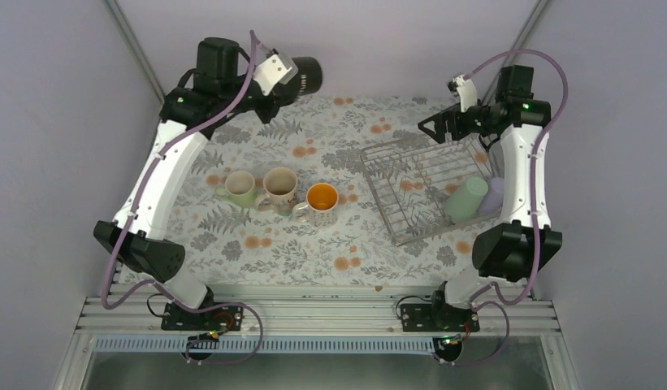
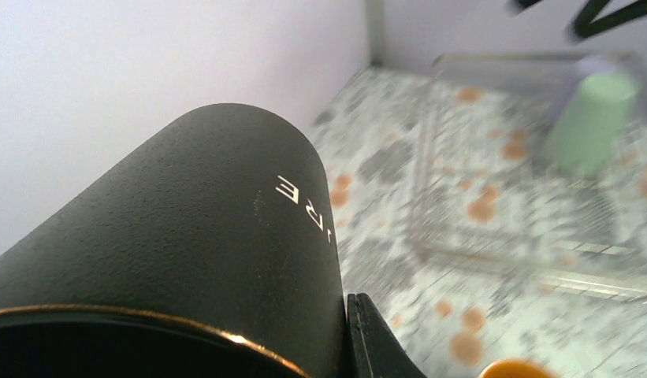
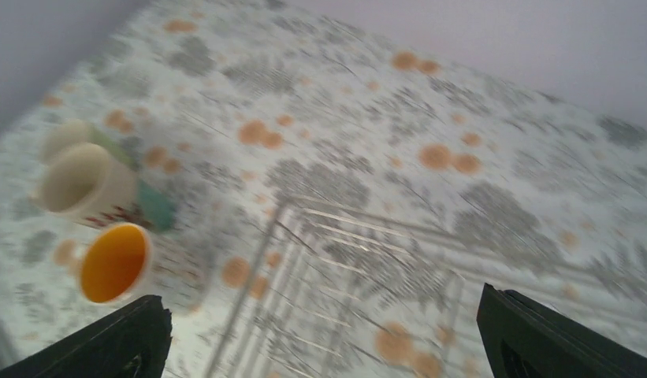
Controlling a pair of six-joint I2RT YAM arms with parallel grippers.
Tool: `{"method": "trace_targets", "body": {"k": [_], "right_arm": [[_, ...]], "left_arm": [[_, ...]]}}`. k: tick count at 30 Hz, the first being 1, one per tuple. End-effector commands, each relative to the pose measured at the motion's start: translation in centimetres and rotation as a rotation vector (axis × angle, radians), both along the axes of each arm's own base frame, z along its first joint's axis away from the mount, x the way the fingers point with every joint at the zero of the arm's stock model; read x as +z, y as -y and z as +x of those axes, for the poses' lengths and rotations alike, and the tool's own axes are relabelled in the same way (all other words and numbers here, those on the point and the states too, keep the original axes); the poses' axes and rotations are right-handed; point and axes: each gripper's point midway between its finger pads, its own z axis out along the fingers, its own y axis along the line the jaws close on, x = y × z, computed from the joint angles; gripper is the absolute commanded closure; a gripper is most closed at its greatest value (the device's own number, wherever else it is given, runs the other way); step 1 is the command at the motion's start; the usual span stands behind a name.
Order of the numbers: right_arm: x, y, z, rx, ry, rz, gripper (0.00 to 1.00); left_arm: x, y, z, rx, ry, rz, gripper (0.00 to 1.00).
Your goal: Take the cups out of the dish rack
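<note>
Clamping the black mug (image 1: 307, 75) by its rim, the left gripper (image 1: 291, 81) holds it on its side above the far left of the counter (image 1: 314, 252), close to the back wall. One finger (image 2: 375, 339) shows beside the mug's mouth in the wrist view. The right gripper (image 1: 430, 126) hangs over the far edge of the dish rack (image 1: 411, 195), its fingers (image 3: 123, 339) spread wide with nothing between them. Inside the rack's right end lie the green tumbler (image 1: 465, 199) and, beside it, the lavender tumbler (image 1: 494, 195). Left of the rack, three cups stand upright in a row on the counter: pale green mug (image 1: 240, 188), cream patterned mug (image 1: 279, 188), and patterned mug with orange inside (image 1: 321, 201).
</note>
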Motion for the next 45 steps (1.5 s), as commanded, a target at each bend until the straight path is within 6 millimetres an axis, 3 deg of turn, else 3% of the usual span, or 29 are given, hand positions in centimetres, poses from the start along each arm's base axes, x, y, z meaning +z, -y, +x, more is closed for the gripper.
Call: {"method": "trace_targets", "body": {"k": [1, 5, 9, 15, 24, 28, 35, 45], "right_arm": [[-1.3, 4.9, 0.1, -0.178, 0.043, -0.272, 0.0], [-2.0, 7.0, -0.8, -0.237, 0.053, -0.406, 0.0], [-2.5, 8.3, -1.5, -0.267, 0.051, -0.48, 0.0], [-3.8, 9.0, -2.1, -0.277, 0.034, -0.513, 0.0], [-5.1, 9.2, -3.1, -0.278, 0.026, -0.531, 0.0], [-5.5, 9.1, -3.8, -0.269, 0.026, -0.539, 0.0], [-5.9, 9.3, -4.7, -0.267, 0.032, -0.561, 0.0], [-5.5, 9.7, -5.0, -0.279, 0.036, -0.576, 0.0]], "left_arm": [[2.5, -8.1, 1.3, 0.257, 0.197, 0.221, 0.98], [-0.7, -14.3, 2.0, 0.39, 0.138, 0.401, 0.98], [-5.3, -19.2, 1.3, 0.446, 0.015, 0.566, 0.98], [-12.4, -24.3, -0.9, 0.479, -0.12, 0.793, 0.98], [-20.2, -26.8, -4.8, 0.375, -0.271, 0.999, 0.98], [-21.7, -27.4, -5.0, 0.365, -0.319, 1.025, 0.98], [-24.4, -28.2, -3.6, 0.367, -0.376, 1.021, 0.98], [-28.8, -27.9, -4.6, 0.238, -0.465, 1.047, 0.98]]}}
